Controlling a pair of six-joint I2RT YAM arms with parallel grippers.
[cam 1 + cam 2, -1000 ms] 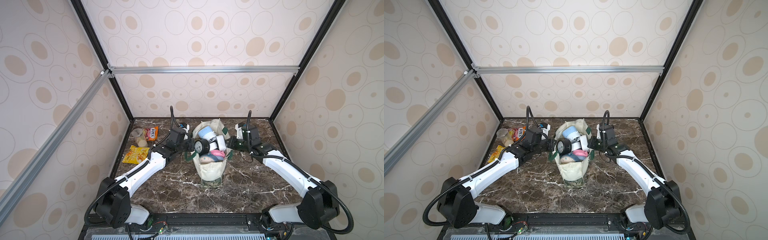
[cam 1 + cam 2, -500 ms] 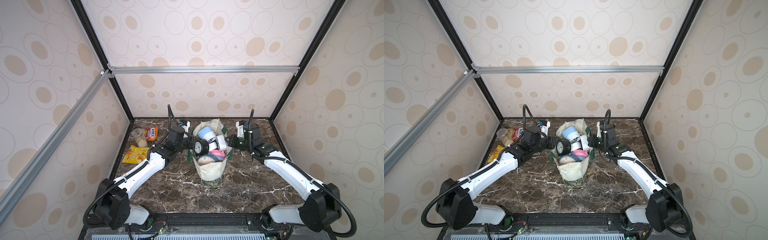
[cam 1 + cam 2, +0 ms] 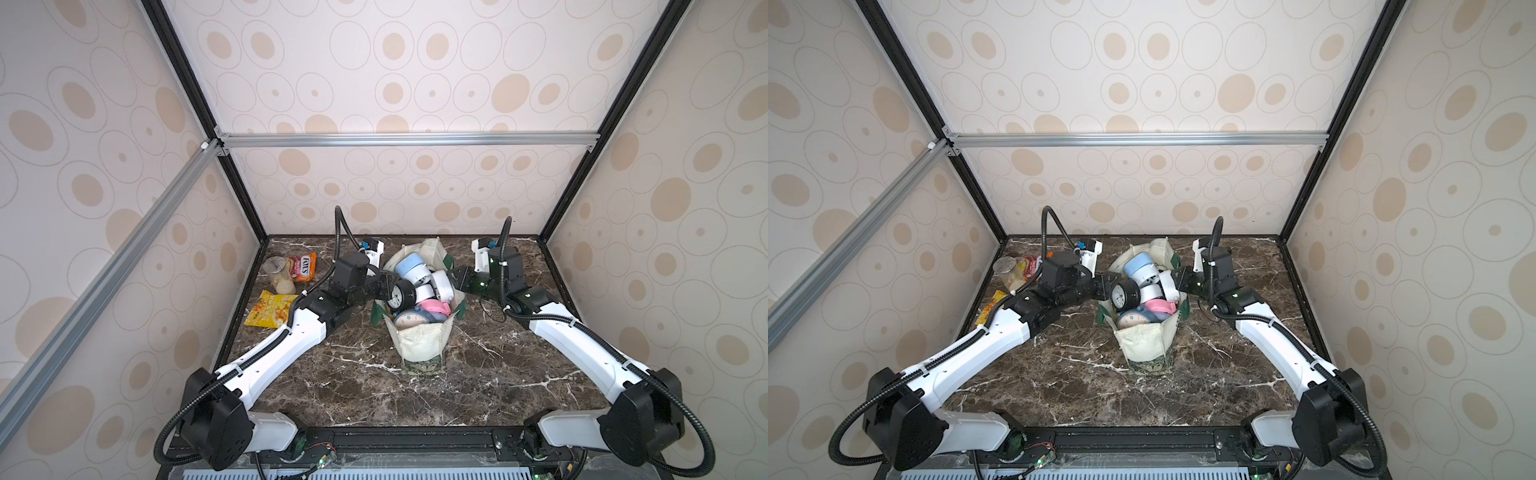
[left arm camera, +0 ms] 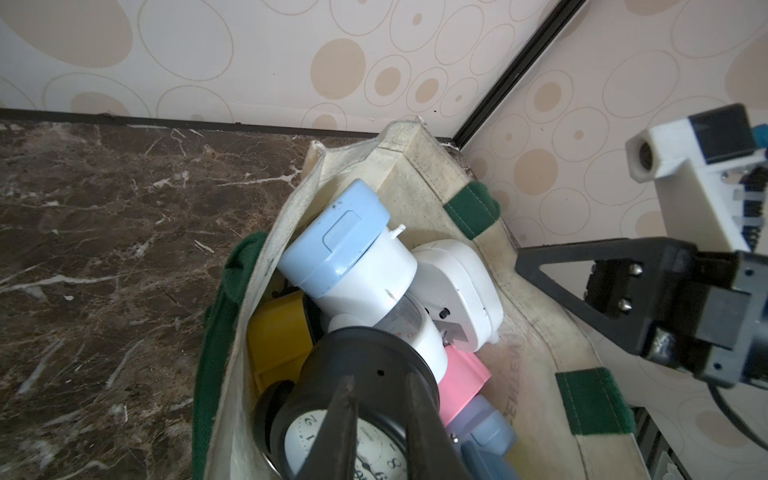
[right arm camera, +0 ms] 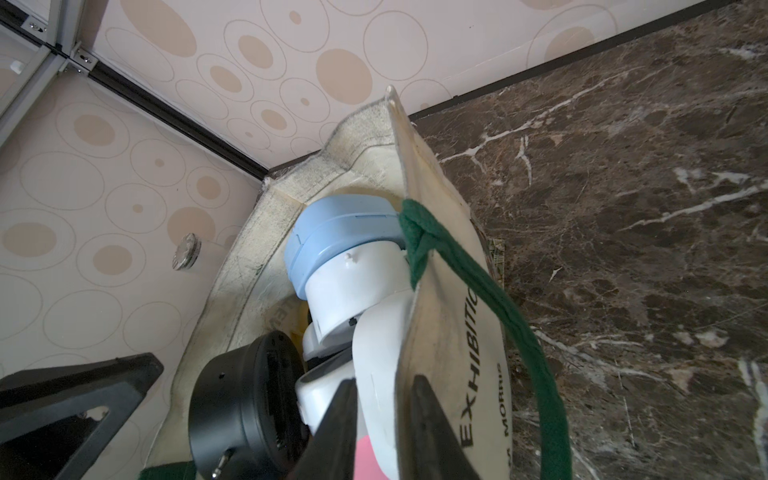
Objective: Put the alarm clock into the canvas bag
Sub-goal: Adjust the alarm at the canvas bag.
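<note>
Atop the canvas bag (image 3: 419, 343) sits the alarm clock (image 3: 401, 294), left gripper (image 4: 380, 376) slightly parted beside it, right gripper (image 5: 383, 380) loosely straddling the rim.

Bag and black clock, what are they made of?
The canvas bag looks like thick woven cloth, cream and matte: the weave, stitched seams and soft folds show. Its handles look like dark green fabric strap. The black alarm clock has a smooth, hard case with a dull sheen, probably plastic, perhaps painted metal; the look alone does not settle it.
</note>
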